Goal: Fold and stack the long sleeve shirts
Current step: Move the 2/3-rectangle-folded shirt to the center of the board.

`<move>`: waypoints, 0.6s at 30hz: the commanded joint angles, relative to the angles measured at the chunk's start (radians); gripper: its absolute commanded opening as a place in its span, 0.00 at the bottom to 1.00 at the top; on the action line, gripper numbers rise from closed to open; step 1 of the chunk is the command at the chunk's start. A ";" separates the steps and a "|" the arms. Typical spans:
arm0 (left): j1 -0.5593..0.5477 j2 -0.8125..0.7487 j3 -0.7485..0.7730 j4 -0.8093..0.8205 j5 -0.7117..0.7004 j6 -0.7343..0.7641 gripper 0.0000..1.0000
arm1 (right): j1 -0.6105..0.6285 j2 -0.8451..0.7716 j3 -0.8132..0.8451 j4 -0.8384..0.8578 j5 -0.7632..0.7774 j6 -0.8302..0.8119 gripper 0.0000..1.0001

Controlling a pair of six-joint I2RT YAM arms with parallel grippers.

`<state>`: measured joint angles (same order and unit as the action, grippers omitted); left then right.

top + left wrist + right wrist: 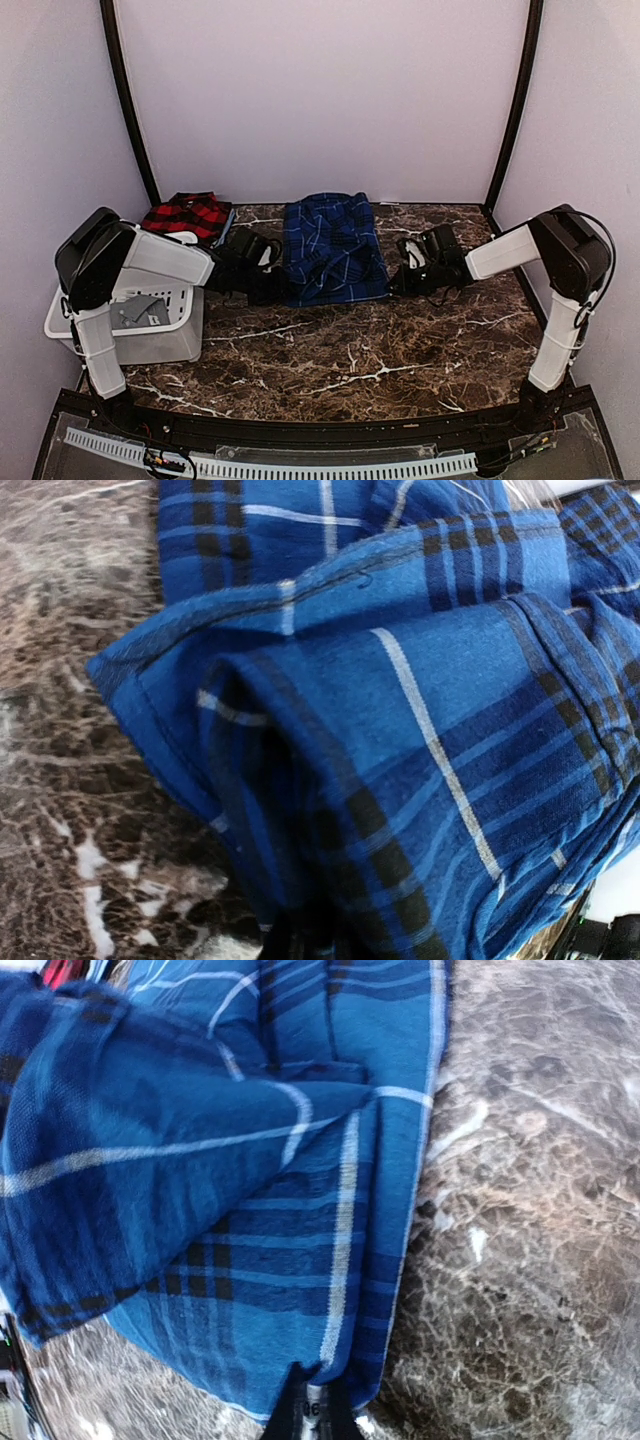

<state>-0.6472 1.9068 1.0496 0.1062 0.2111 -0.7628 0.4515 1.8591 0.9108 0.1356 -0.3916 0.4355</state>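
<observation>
The dark blue plaid long sleeve shirt (pixel 333 250) lies folded in a rough rectangle at the middle back of the marble table. My left gripper (pixel 272 262) is at its left edge. In the left wrist view the blue cloth (pixel 400 680) fills the frame and runs down into the dark jaws of the left gripper (pixel 310 945), which look shut on a fold. My right gripper (pixel 403 262) is at the shirt's right edge. Its fingers (pixel 300 1415) pinch the hem of the blue cloth (pixel 200 1160). The red-and-black shirt (pixel 187 214) lies folded at the back left.
A white laundry basket (pixel 60 325) stands at the left edge under my left arm. The brown marble table (pixel 350 350) stretches in front of the shirt. White walls with dark corner posts close the back and sides.
</observation>
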 commanded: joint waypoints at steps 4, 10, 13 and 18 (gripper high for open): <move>-0.043 -0.022 0.038 -0.152 0.116 0.003 0.03 | 0.027 -0.095 -0.087 -0.029 -0.035 0.023 0.00; -0.116 -0.072 -0.030 -0.226 0.171 -0.015 0.02 | 0.094 -0.216 -0.273 -0.042 -0.020 0.090 0.00; -0.166 -0.114 -0.087 -0.231 0.176 -0.047 0.03 | 0.133 -0.302 -0.374 -0.029 -0.004 0.142 0.00; -0.202 -0.186 -0.126 -0.246 0.152 -0.076 0.21 | 0.151 -0.462 -0.450 -0.097 0.062 0.181 0.07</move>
<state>-0.8272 1.7996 0.9550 -0.0780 0.3561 -0.8093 0.5884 1.4899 0.4995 0.1089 -0.3836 0.5667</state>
